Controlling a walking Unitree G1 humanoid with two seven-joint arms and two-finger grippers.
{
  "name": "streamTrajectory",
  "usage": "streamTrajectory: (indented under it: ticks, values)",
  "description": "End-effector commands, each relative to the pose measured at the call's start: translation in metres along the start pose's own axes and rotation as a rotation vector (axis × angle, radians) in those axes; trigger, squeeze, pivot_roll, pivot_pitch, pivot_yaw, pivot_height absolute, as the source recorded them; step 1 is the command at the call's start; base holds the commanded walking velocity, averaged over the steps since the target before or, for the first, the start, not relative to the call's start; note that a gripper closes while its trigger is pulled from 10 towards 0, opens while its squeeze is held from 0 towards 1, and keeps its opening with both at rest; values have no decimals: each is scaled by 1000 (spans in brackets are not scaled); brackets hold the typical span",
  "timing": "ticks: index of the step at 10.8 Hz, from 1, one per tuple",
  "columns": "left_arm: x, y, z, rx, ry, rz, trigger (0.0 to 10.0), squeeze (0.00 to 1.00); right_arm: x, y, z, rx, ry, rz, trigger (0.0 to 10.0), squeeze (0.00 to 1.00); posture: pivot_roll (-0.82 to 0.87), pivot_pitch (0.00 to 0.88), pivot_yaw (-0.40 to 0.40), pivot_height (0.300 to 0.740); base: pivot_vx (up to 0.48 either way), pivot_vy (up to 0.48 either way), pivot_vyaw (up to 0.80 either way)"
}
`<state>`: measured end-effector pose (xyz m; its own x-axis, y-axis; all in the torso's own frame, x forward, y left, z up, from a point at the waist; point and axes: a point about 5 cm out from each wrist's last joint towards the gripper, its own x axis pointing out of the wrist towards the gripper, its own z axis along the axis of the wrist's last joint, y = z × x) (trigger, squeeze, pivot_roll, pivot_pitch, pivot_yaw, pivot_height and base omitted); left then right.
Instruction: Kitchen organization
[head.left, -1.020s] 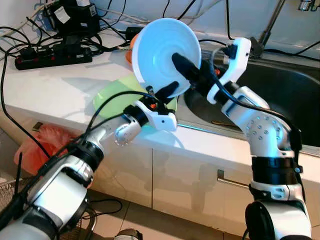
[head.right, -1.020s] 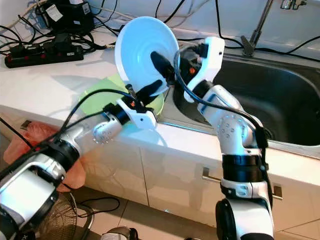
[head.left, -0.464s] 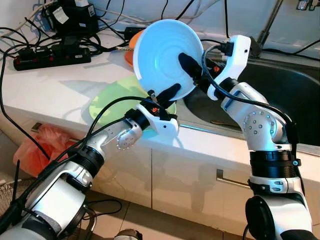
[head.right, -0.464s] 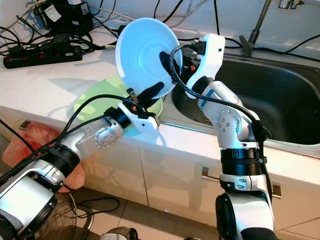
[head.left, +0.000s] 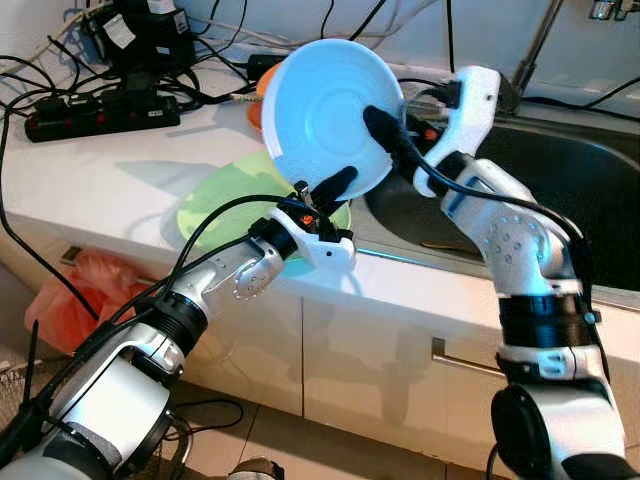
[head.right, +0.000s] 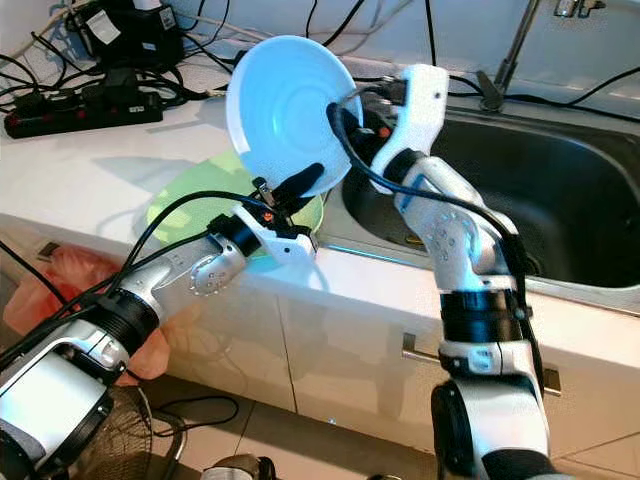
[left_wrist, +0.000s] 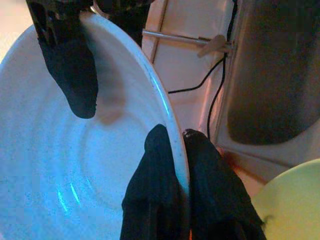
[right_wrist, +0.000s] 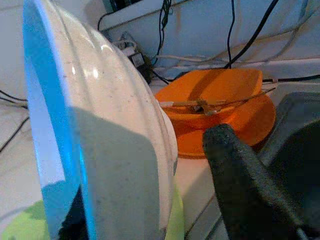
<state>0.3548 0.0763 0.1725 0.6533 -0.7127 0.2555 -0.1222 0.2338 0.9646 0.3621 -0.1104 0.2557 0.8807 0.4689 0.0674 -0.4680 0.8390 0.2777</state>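
**Left eye view.** You are mid-transfer: the blue bowl is held on edge in the air above the bench, between the two arms. The left claw grips the bowl's lower rim. The right claw is at the rim on the sink side, one black finger lying across the bowl's inner face. A green plate lies flat on the bench directly beneath, and the sink sits just beside it on the robot's right. The step in hand appears to be a handover or a two-claw carry. Before your next move, confirm that one claw has a secure hold before the other lets go, and keep the bowl from tipping.

**Right eye view.** You see the same arrangement. The blue bowl's face is turned toward the camera, tilted slightly back, with the power strip well apart on the bench behind.

**Left wrist view.** The left claw's fingers are closed on the bowl's rim, one on each face. The right claw's finger rests on the inner face at the opposite rim.

**Right wrist view.** One finger of the right claw stands behind the bowl's outer face with a visible gap, so the right claw straddles the rim without clamping it. An orange bowl sits on the bench beyond.
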Motion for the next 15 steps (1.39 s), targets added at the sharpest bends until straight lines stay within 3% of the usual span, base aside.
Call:
streamTrajectory:
  ticks: [1,5,6,7,8,9,10,15]
  values:
    - [1,-1,7,12,-40,25,0,0,-1,-11,0,-26,49,-71,0,0,188,40,14,740,0,0,0]
    - [4,1,7,85,-34,57,0,0,-1,-13,-3,-33,99,-90,0,0,186,43,13,740,0,0,0]
    - [6,2,8,88,-36,68,3529,0,0,-13,-3,-31,101,-89,0,0,186,42,15,740,0,0,0]
    - [7,3,8,88,-38,73,3843,0,0,-12,-3,-27,103,-87,0,0,187,44,14,740,0,0,0]
    - [7,4,9,82,-37,83,7922,0,1,-11,-4,-23,106,-85,0,0,187,44,13,740,0,0,0]
    - [8,6,10,70,-41,103,10000,612,1,-10,-4,-18,107,-80,0,0,188,44,12,740,0,0,0]
    - [7,8,10,59,-45,124,10000,1000,1,-10,-4,-13,104,-78,0,0,188,44,11,740,0,0,0]
    - [8,15,12,31,-77,171,10000,1000,2,-8,-6,22,90,-60,0,0,190,46,13,740,0,0,0]
